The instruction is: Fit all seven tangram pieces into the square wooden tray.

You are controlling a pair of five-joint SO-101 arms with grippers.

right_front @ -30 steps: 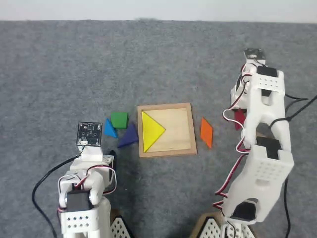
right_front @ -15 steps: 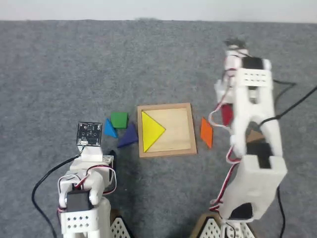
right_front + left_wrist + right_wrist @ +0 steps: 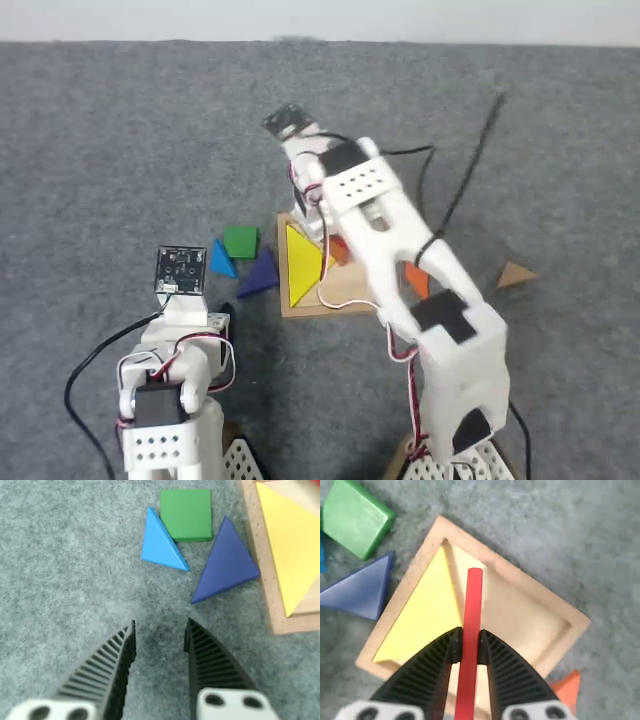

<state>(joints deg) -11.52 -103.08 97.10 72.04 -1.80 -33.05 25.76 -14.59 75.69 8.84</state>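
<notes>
While the left claw [image 3: 159, 630] is hovering released over the table [image 3: 60, 580] near the dark blue triangle [image 3: 227, 562], the right claw [image 3: 468, 632] is clenching the red piece [image 3: 472, 595] edge-on above the square wooden tray [image 3: 517, 577], just right of the yellow triangle [image 3: 427, 615], presumably for lowering into the tray's empty part.

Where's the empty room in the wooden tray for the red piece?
The bare wood between the yellow triangle and the opposite rim of the tray is free. Outside, by the green square and dark blue triangle, it is crowded.
</notes>
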